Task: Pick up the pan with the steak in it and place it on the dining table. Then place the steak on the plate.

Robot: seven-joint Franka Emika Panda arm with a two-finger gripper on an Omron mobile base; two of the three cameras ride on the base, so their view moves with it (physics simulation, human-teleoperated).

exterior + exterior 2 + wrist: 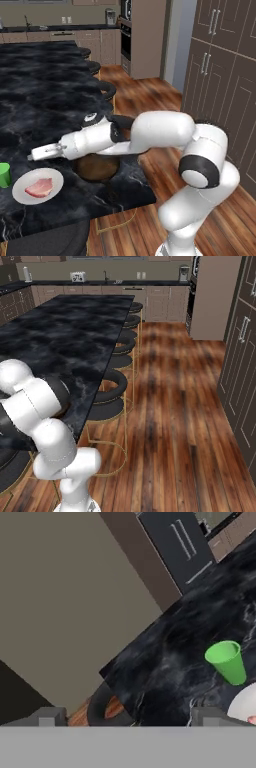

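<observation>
Steak [39, 187] on white plate [20, 196]

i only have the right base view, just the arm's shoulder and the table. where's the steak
Observer: The steak lies on the plate, near the table edge closest to the robot.
Operator: and the pan
Observer: The pan sits on the table right of the plate, partly hidden under the forearm.
Operator: gripper holding anything
Observer: No. The gripper is open and empty, above the plate, pointing left.
Operator: anything else close by
Observer: A green cup stands just left of the plate.
</observation>
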